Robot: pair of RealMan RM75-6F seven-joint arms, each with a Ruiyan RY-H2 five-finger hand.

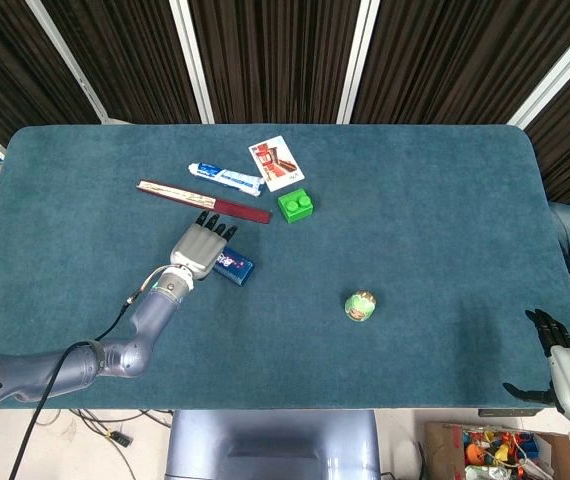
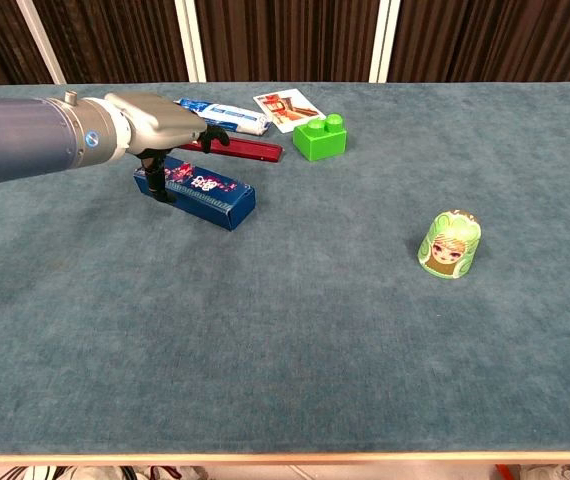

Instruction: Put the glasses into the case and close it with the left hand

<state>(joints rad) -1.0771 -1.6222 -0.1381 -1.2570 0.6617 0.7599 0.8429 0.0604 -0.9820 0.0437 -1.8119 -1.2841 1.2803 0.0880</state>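
Left hand (image 2: pixel 165 125) palm-down over blue case (image 2: pixel 197 190)

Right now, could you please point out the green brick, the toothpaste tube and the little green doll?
green brick (image 2: pixel 320 139), chest view, front face.
toothpaste tube (image 1: pixel 225 178), head view, middle of tube.
green doll (image 2: pixel 450 244), chest view, painted face.

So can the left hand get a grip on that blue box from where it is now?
Probably yes. The left hand sits right over the blue box, fingers reaching down at its near end. Nothing lies between them; the red case lies just behind, apart from the box.
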